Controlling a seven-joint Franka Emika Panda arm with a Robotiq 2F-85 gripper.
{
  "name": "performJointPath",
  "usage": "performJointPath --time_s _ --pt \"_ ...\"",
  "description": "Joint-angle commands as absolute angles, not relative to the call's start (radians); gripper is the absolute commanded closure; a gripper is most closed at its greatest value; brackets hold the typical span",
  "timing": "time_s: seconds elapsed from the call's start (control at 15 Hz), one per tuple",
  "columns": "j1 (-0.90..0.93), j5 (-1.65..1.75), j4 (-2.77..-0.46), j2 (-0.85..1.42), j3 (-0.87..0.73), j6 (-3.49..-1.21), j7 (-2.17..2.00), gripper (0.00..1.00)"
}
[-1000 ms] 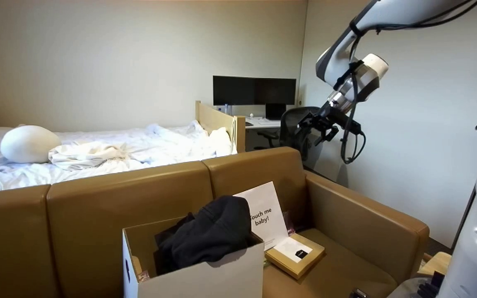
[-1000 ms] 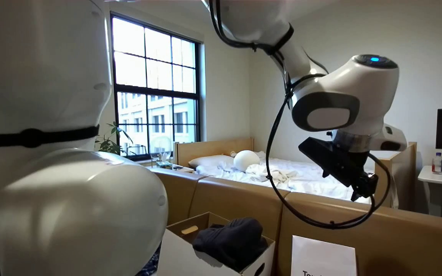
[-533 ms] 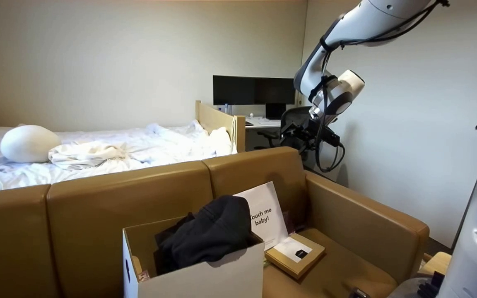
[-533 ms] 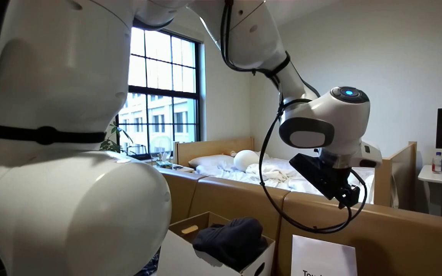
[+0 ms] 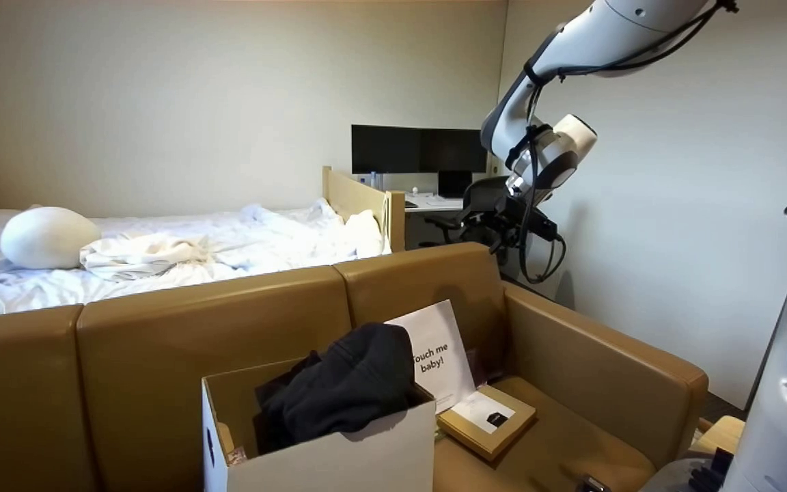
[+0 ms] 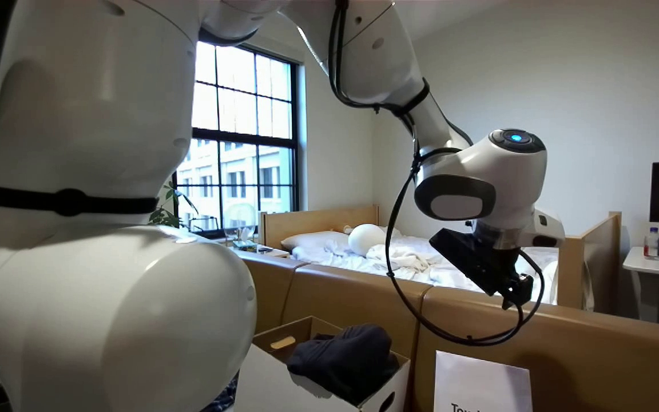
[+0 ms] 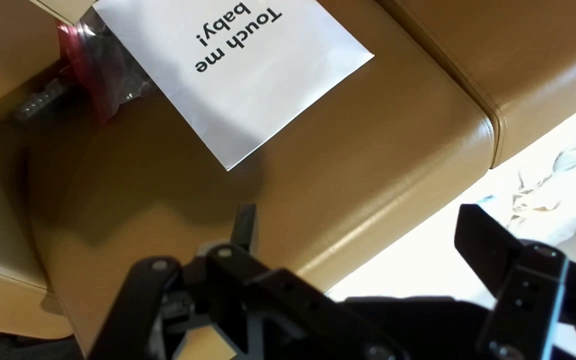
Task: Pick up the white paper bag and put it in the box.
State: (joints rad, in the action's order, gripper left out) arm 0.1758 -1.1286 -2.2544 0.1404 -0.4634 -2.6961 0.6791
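Nothing done: white paper bag [image 7: 243, 75] outside box [image 5: 352, 461], seemingly against sofa backrest [image 5: 421, 280]. Gripper [image 7: 355, 222] spread wide, empty. Remaining: grasp, lift, place.

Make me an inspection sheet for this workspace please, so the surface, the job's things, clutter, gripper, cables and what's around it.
Surface: brown sofa, smooth, no tears seen.
Job's things: white paper bag stands tilted on the sofa, printed "Touch me baby!"; box is open-topped, the bag outside it.
Clutter: dark clothing bulges above the box's rim; tan package and clear plastic bag lie near the paper bag; small dark object is cut off, unclear.
Gripper: open, holding nothing, apart from the paper bag.
Cables: black, hanging in a loose loop; no snag seen.
Surroundings: bed, desk, dark screen, window.
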Motion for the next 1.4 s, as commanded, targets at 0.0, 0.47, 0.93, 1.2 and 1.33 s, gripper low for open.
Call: performJointPath --time_s 0.0,0.47,0.93,1.2,1.33 --pt "0.245 -1.005 -2.147 0.265 -0.432 -2.781 0.531 0.0" --pt "0.393 -0.707 -1.763 0.649 -0.52 -2.798 0.012 0.0" --pt "0.014 -0.444 -1.458 0.806 -0.265 -2.409 -0.377 0.0" --pt "-0.075 -0.42 -1.373 0.903 -0.179 -2.404 -0.453 0.0" --pt "-0.092 -0.435 -1.333 0.971 -0.156 -2.475 -0.481 0.0"
